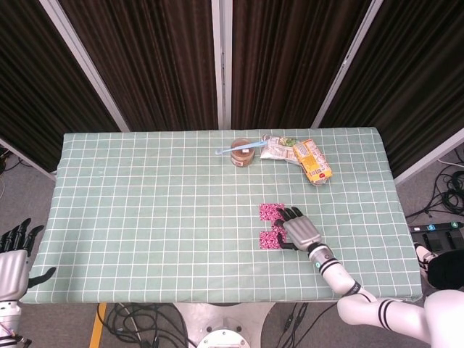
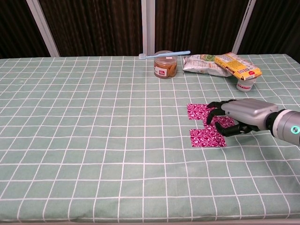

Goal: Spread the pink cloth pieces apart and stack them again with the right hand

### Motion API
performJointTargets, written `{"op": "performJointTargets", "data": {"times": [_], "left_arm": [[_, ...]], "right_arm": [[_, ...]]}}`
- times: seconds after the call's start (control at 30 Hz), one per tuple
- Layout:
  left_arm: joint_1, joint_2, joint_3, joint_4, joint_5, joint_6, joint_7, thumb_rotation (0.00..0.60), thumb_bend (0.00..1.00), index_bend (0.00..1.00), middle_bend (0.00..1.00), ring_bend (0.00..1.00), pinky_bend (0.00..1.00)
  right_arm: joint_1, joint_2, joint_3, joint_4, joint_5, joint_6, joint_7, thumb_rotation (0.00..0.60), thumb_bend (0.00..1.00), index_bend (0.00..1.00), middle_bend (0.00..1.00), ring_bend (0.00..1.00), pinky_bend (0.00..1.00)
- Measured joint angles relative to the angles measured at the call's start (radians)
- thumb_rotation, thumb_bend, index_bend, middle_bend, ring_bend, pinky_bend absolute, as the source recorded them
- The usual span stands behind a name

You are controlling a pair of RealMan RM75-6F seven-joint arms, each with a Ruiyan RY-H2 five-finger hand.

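Two pink patterned cloth pieces lie flat and apart on the green checked tablecloth: an upper piece (image 2: 197,111) (image 1: 270,212) and a lower piece (image 2: 206,138) (image 1: 271,240). A third pink piece (image 2: 225,123) shows under my right hand (image 2: 236,117) (image 1: 299,229), just right of the other two. The hand lies low over it, its dark fingertips (image 2: 212,112) touching the cloth and the thumb beside the lower piece. Nothing is lifted. My left hand (image 1: 14,252) hangs off the table's front left corner, fingers apart and holding nothing.
At the back stand a brown jar (image 2: 165,65) with a blue toothbrush (image 2: 165,55) across its lid, two snack bags (image 2: 220,64) and a small white cup (image 2: 244,85). The table's front edge (image 1: 217,299) runs close behind my right forearm.
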Motion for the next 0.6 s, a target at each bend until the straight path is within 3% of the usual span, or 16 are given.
{"op": "performJointTargets", "data": {"times": [0.43, 0.53, 0.6], "left_arm": [[-0.004, -0.002, -0.004, 0.0, 0.004, 0.001, 0.002, 0.6, 0.16, 0.22, 0.15, 0.11, 0.13], [-0.004, 0.0, -0.005, -0.002, 0.005, 0.002, 0.004, 0.6, 0.16, 0.22, 0.15, 0.11, 0.13], [-0.004, 0.001, -0.005, -0.005, 0.006, 0.002, 0.006, 0.6, 0.16, 0.22, 0.15, 0.11, 0.13]], "right_arm": [[-0.06, 0.103, -0.034, -0.044, -0.027, 0.047, 0.023, 0.153, 0.6, 0.27, 0.0, 0.0, 0.0], [-0.065, 0.11, -0.018, -0.054, -0.043, 0.066, 0.061, 0.163, 0.46, 0.27, 0.0, 0.0, 0.0], [-0.066, 0.112, 0.005, -0.061, -0.048, 0.075, 0.098, 0.205, 0.33, 0.27, 0.01, 0.0, 0.0]]}}
